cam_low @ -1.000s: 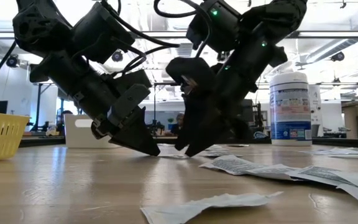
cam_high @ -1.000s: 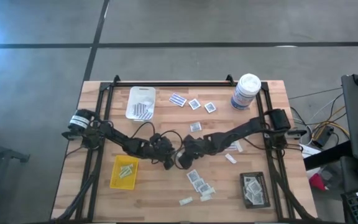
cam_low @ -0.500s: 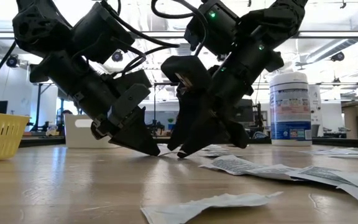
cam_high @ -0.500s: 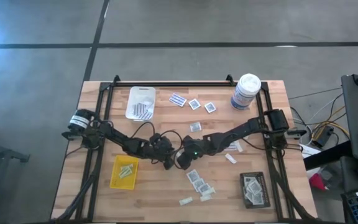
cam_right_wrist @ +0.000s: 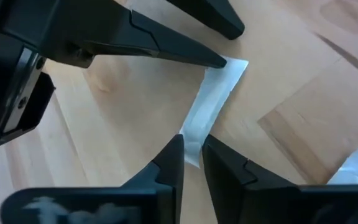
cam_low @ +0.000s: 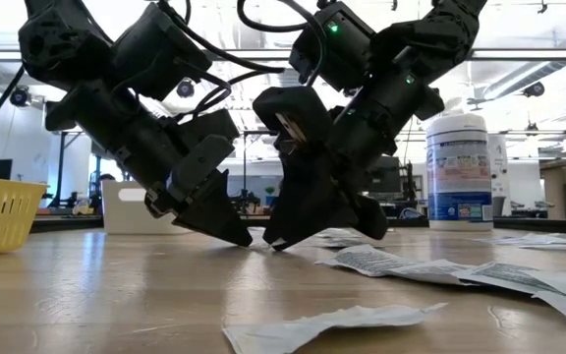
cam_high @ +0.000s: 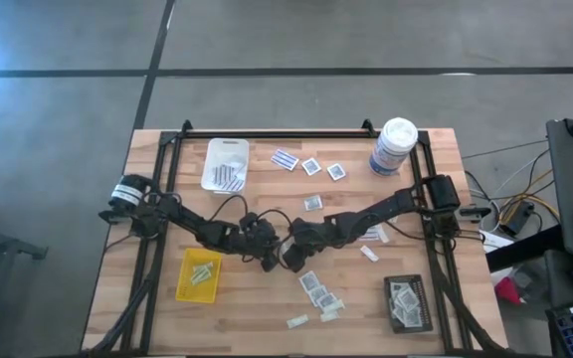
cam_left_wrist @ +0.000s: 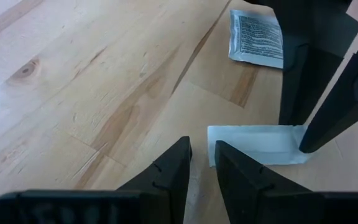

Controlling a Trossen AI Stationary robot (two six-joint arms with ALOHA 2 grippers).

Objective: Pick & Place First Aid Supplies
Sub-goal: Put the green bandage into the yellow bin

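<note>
Both claws meet near the middle of the bench (cam_high: 157, 298), tips down on one small pale narrow strip (cam_right_wrist: 215, 99) lying flat on the wood. The right claw (cam_right_wrist: 191, 149) has its fingers drawn close around one end of that strip, pinching it. The left claw (cam_left_wrist: 202, 152) stands at the strip's other end with a narrow gap between its fingers, one tip pressing on the strip's corner, nothing held between them. A white printed packet (cam_left_wrist: 257, 37) lies just beyond. More packets (cam_high: 318, 288) are scattered toward the bench's front edge, between the yellow tray (cam_high: 199, 274) and black tray (cam_high: 407, 302)
</note>
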